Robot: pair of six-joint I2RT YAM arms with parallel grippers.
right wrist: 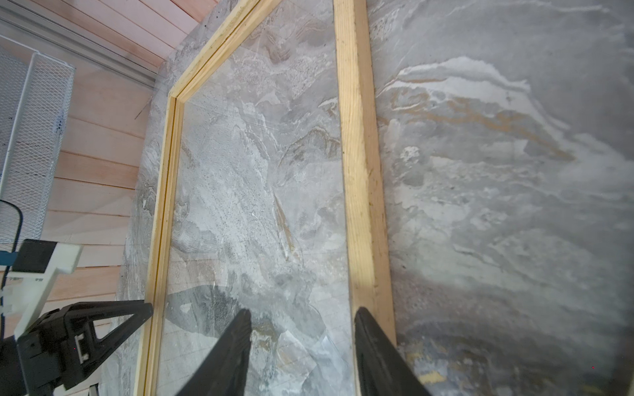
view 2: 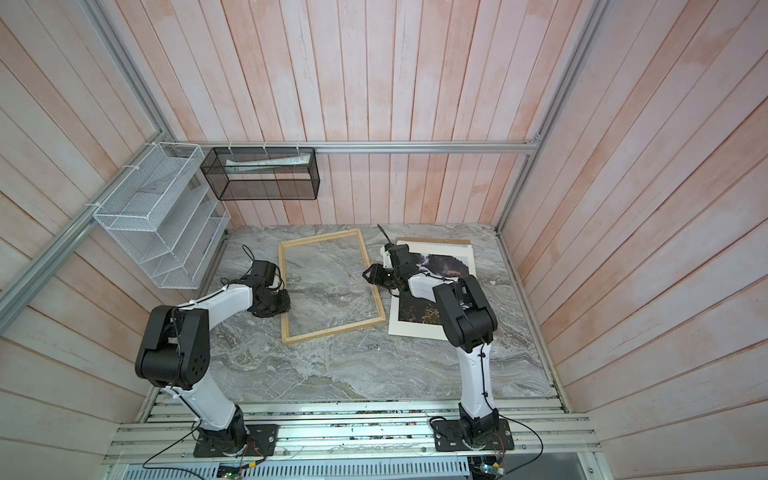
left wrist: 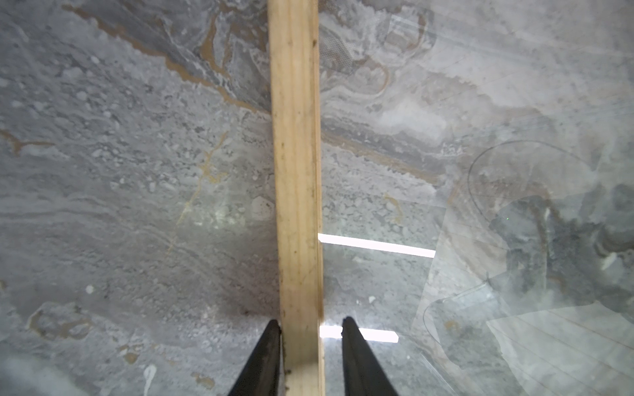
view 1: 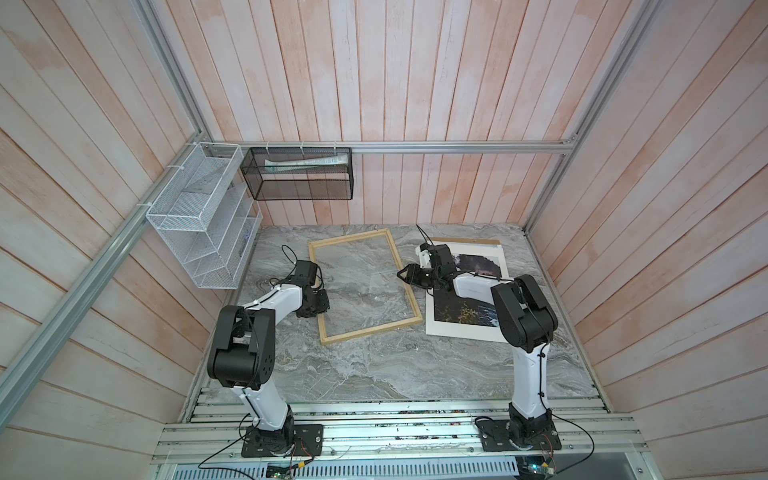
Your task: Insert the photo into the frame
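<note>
I see the frame [view 1: 372, 331] lying flat, the photo [view 1: 457, 330] at its 3 o'clock. The left gripper [left wrist: 310, 325] and right gripper [right wrist: 302, 315] are open at its long rails. I judge the photo light and limp: pinch its white border.

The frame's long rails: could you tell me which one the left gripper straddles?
The long rail farther from the photo, on the left in both top views; the left gripper straddles it. The other rail runs beside the photo.

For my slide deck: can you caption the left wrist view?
Left claw, open, straddles one wooden rail of the frame lying on the marble table.
</note>
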